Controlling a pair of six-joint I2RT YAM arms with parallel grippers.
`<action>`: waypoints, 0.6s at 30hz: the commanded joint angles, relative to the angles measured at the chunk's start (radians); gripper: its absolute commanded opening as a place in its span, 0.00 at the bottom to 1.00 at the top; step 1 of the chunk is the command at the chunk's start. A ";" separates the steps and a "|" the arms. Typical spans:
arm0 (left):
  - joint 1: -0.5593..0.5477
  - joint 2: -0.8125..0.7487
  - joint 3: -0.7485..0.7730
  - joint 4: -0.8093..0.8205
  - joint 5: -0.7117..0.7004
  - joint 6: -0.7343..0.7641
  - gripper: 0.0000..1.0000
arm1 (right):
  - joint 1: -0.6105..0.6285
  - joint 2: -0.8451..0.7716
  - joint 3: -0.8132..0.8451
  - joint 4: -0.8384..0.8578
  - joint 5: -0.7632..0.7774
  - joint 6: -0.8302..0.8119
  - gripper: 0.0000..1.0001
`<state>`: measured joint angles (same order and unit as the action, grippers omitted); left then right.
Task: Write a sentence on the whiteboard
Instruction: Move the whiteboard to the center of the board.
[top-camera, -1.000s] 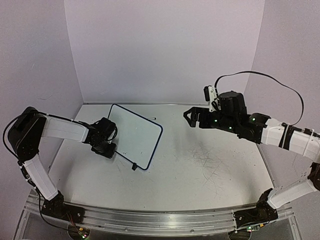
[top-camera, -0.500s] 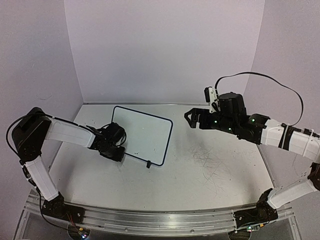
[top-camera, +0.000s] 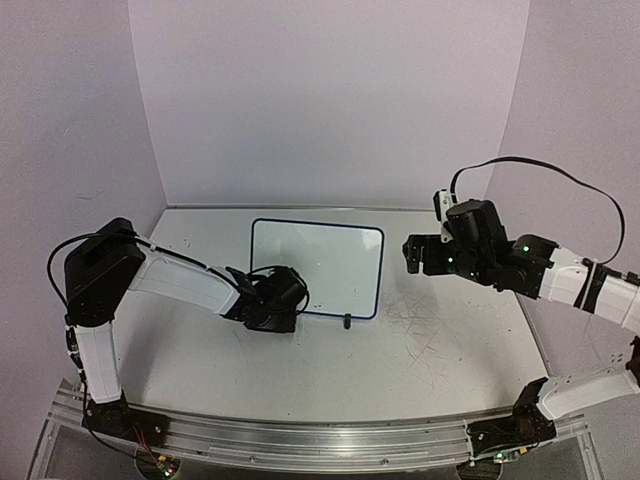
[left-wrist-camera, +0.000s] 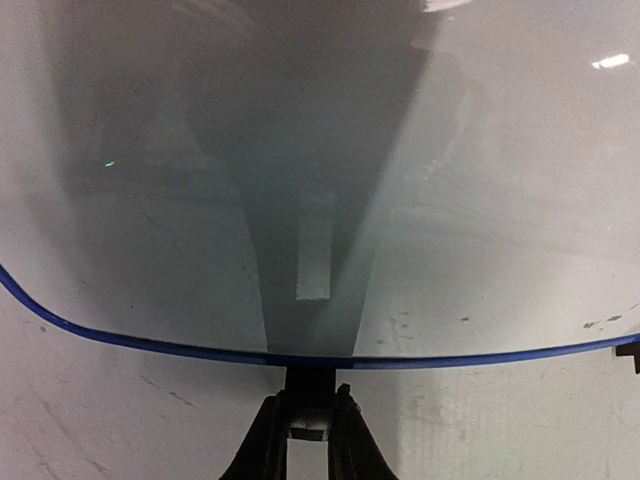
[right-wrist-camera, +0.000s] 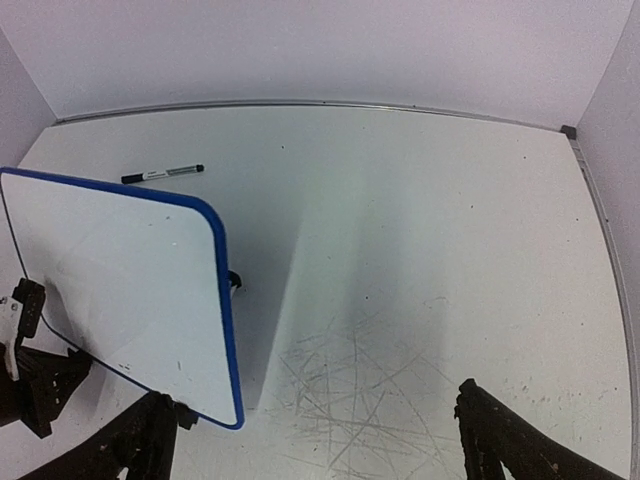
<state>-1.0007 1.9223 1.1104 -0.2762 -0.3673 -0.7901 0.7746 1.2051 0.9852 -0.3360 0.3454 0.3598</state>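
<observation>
Left gripper (left-wrist-camera: 307, 405) pinched nearly closed on whiteboard (left-wrist-camera: 300, 150) blue edge, board face just ahead of its fingers. Right gripper (right-wrist-camera: 310, 425) spread wide, empty; board sits left of its fingers, apart.

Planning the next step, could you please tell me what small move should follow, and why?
Probably send the open right gripper toward the near edge of the whiteboard: it is blank, and the left gripper is shut on its near edge.

Left hand (top-camera: 290, 305) pinched tight, right hand (top-camera: 412, 255) spread wide.
</observation>
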 joint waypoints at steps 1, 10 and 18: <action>-0.057 0.051 0.088 0.051 0.064 -0.055 0.02 | 0.066 -0.001 0.016 -0.076 -0.012 0.055 0.98; -0.102 -0.076 0.020 0.069 0.058 0.017 0.52 | 0.154 0.092 -0.013 -0.032 -0.156 0.232 0.95; -0.098 -0.376 -0.154 0.100 0.021 0.116 0.66 | 0.239 0.328 0.026 0.023 -0.188 0.352 0.85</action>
<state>-1.1030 1.7137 1.0055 -0.2260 -0.3178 -0.7548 0.9940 1.4344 0.9849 -0.3548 0.1795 0.6188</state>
